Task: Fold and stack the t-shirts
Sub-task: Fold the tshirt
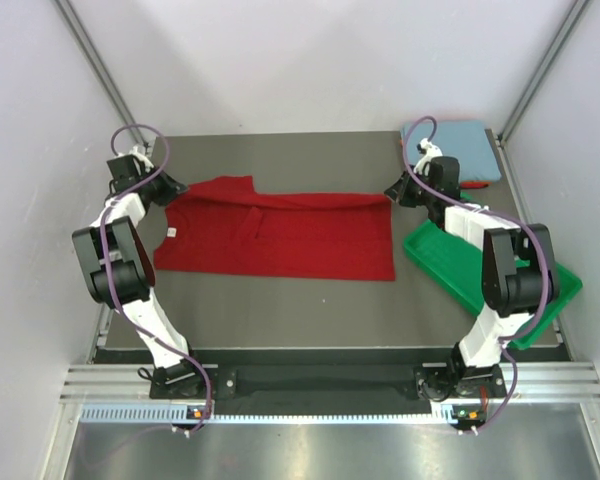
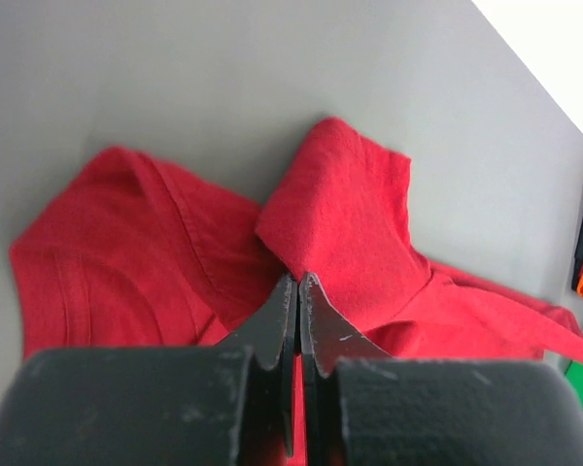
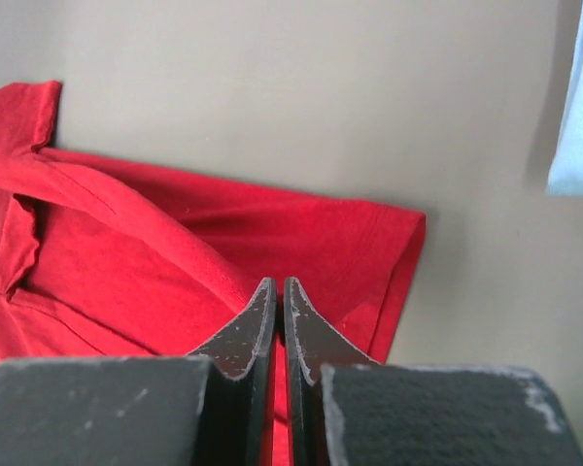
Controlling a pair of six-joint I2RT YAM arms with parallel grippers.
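2 pincers grip the same garment. The dark red t-shirt [image 1: 280, 235] lies spread across the middle of the worktop [image 1: 280, 315], collar end toward the left arm and hem toward the right, with its small white neck label [image 1: 170, 233] showing near the left edge. The left pincer [image 2: 298, 282] is closed, pinching red cloth at the far sleeve and shoulder, where the fabric bunches into a raised fold. The right pincer [image 3: 275, 283] is closed too, clamped on the far corner of the hem, and red shows in the slit between its fingers. A long ridge of cloth runs along the far side from one grip to the other. From that I judge a lengthwise fold, far edge toward near edge, is in hand and not yet laid flat. The light blue t-shirt [image 1: 455, 145] sits folded at the far right corner of the worktop, apart from the red one. A sliver of red at its near edge is too small to identify. The green tray [image 1: 445, 260] lies on the right, beside the right arm. By my reading at least 1 shirt is done, while this one needs its current fold finished, further folds across, and then stacking on the blue one.
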